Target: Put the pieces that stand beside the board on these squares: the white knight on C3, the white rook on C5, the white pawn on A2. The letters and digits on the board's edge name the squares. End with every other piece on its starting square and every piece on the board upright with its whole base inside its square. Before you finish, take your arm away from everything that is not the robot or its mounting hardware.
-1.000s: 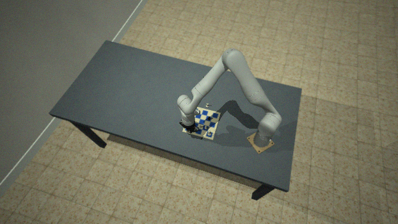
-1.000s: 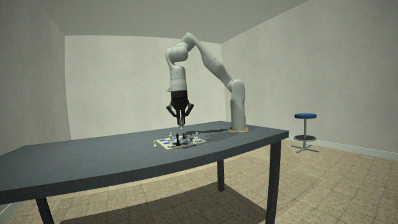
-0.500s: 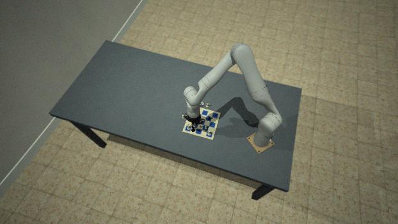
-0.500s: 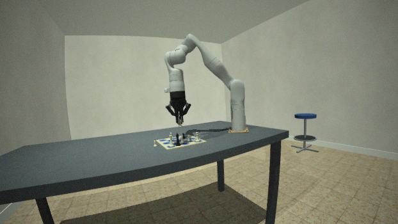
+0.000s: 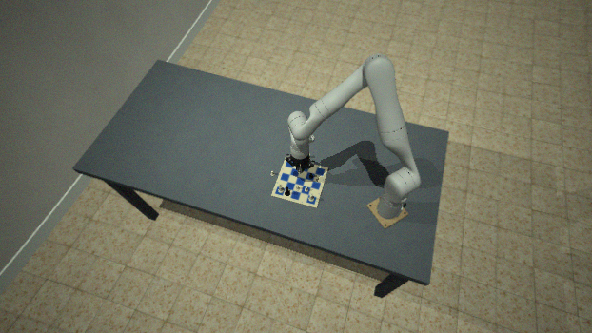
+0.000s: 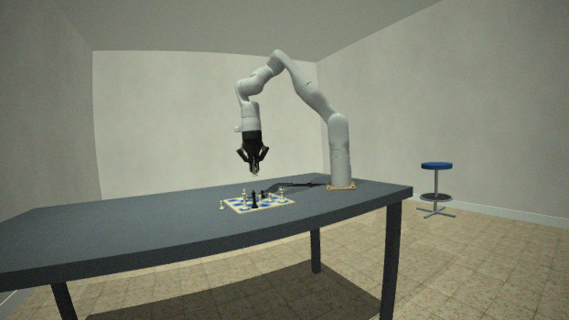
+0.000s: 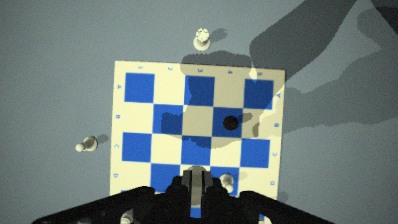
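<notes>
The blue-and-cream chessboard (image 7: 197, 130) lies on the dark table and also shows in the top and exterior views (image 5: 301, 183) (image 6: 258, 202). My gripper (image 7: 196, 182) (image 6: 254, 172) is shut on a small white piece, by its narrow shape the white knight. It holds the piece well above the board's middle. The white rook (image 7: 201, 39) stands on the table beyond the board's far edge. The white pawn (image 7: 86, 145) stands on the table left of the board, near the letter C, and also shows in the top view (image 5: 271, 173).
A black piece (image 7: 230, 122) stands on a blue square near the board's middle. A white piece (image 7: 226, 181) stands near the gripper's fingers, and more pieces stand on the board (image 6: 256, 198). The arm's base (image 5: 387, 211) is bolted to the table right of the board.
</notes>
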Controlling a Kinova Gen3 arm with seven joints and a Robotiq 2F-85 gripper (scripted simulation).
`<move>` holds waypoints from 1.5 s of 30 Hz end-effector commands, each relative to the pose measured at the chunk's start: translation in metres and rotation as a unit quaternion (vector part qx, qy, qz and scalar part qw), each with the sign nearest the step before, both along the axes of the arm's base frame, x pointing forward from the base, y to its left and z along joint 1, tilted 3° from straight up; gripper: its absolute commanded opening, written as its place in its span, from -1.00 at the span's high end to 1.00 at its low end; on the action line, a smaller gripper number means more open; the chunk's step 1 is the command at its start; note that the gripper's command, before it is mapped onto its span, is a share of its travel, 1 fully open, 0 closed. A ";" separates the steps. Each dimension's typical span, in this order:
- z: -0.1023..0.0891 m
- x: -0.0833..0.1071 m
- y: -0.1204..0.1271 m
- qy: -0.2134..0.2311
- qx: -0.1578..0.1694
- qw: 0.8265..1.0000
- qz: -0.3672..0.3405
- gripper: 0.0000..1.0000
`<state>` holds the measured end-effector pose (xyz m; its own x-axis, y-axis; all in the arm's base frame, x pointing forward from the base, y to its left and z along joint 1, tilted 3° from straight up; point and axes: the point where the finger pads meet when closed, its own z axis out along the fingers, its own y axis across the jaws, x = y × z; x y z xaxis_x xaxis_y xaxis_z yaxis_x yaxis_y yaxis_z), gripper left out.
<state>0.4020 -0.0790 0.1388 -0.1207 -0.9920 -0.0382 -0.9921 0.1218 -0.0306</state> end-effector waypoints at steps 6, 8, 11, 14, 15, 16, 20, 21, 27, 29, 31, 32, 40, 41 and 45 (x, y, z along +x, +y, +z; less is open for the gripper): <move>0.001 0.000 -0.003 -0.002 -0.001 1.000 -0.003 1.00; 0.001 0.000 -0.003 -0.002 -0.001 1.000 -0.003 1.00; -0.001 0.000 -0.003 -0.001 -0.001 1.000 -0.003 1.00; -0.006 0.000 -0.002 -0.001 -0.001 1.000 -0.003 1.00; -0.006 0.000 -0.002 -0.001 -0.001 1.000 -0.003 1.00; -0.006 0.000 -0.002 -0.001 -0.001 1.000 -0.003 1.00; -0.019 0.001 -0.002 -0.001 -0.001 1.000 -0.003 1.00; -0.024 0.001 -0.002 -0.001 -0.001 1.000 -0.003 1.00; -0.053 0.002 -0.001 -0.001 -0.001 1.000 -0.003 1.00; -0.063 0.003 -0.001 -0.001 -0.001 1.000 -0.003 1.00; -0.071 0.003 -0.001 -0.001 -0.001 1.000 -0.003 1.00; -0.071 0.003 -0.001 -0.001 -0.001 1.000 -0.003 1.00; -0.091 0.004 0.000 -0.001 -0.001 1.000 -0.003 1.00; -0.092 0.004 0.000 -0.001 -0.001 1.000 -0.003 1.00; -0.094 0.004 0.000 -0.001 -0.001 1.000 -0.003 1.00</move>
